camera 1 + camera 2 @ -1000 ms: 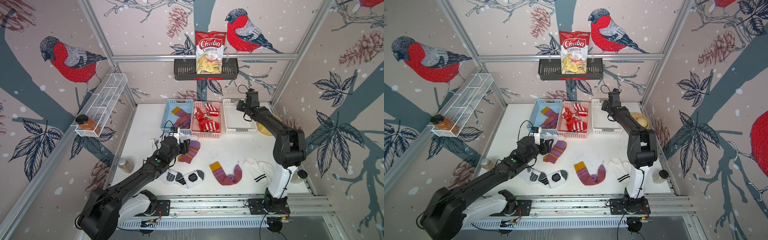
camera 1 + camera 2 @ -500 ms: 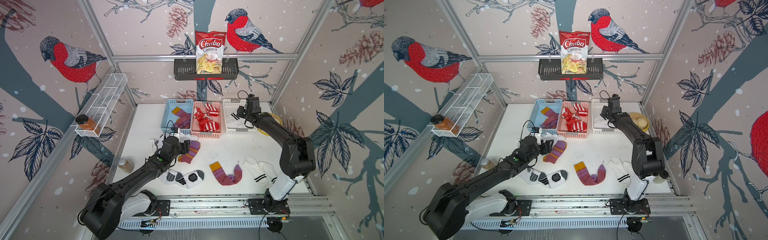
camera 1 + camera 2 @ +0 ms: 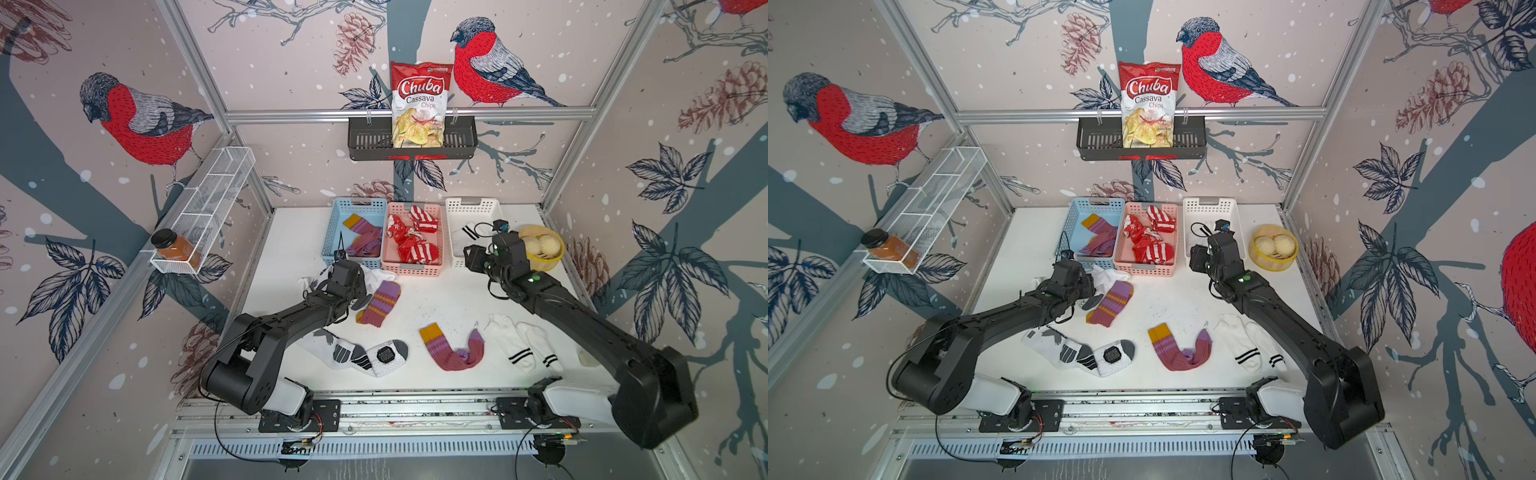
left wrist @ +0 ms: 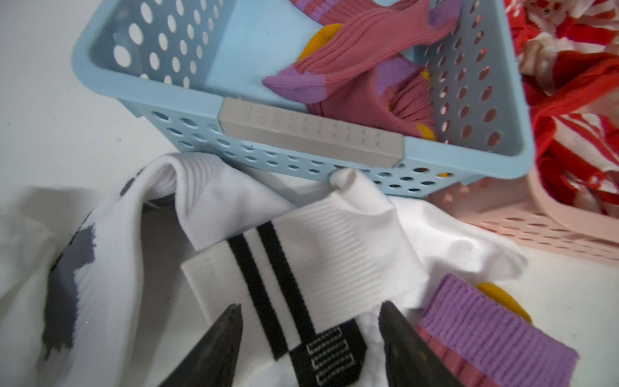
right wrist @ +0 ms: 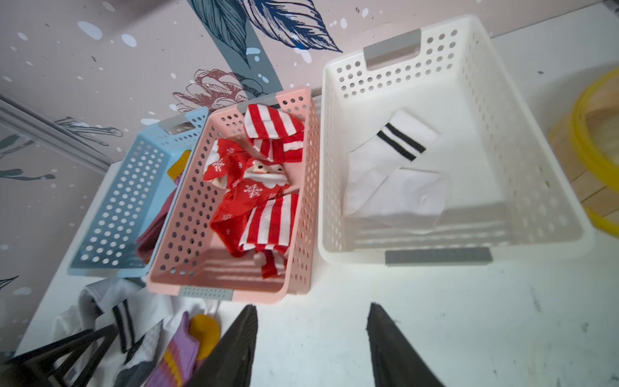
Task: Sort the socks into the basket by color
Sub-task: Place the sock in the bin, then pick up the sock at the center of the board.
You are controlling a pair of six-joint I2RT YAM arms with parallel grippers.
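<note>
Mid-sort, judging by the spread. In the blue basket point(image 4: 469, 154): maroon-purple socks point(image 4: 368, 50) with mustard cuffs. In the pink basket point(image 5: 310, 187): red-and-white Christmas socks point(image 5: 261, 187). In the white basket point(image 5: 536, 167): one white sock with two black stripes point(image 5: 395, 160), folded on the floor.

Out on the white table point(image 3: 436, 299), in both top views: a purple-and-mustard striped sock point(image 3: 379, 303) just beside the left arm's tip, a curled maroon sock point(image 3: 451, 353) near the front middle, a pair of white black-striped socks point(image 3: 515, 343) to its right, two white socks with grey patches point(image 3: 353, 353) at the front by the left forearm.

At the left gripper point(image 4: 311, 308): jaws apart, nothing clamped, tips either side of a white black-striped sock point(image 4: 301, 241) bunched against the blue basket's front wall; contact with the cloth impossible to tell. Touching that sock: a white grey-patched one point(image 4: 83, 254) on one side, the purple-and-mustard striped sock on the other. At the right gripper point(image 5: 311, 306): jaws likewise spread and empty, above bare table in front of the pink and white baskets.

Handling, as a judgement: light, limp, ribbed knit; no stiffness, nothing fragile, good friction in a pinch. Likely to droop and trail once lifted, and to drag a neighbour along where overlapping. Best to pinch a raised fold or the doubled cuff near the black stripes, pressing down to gather cloth, well clear of both neighbours. Worth lifting above the basket rims before crossing to the white basket.
</note>
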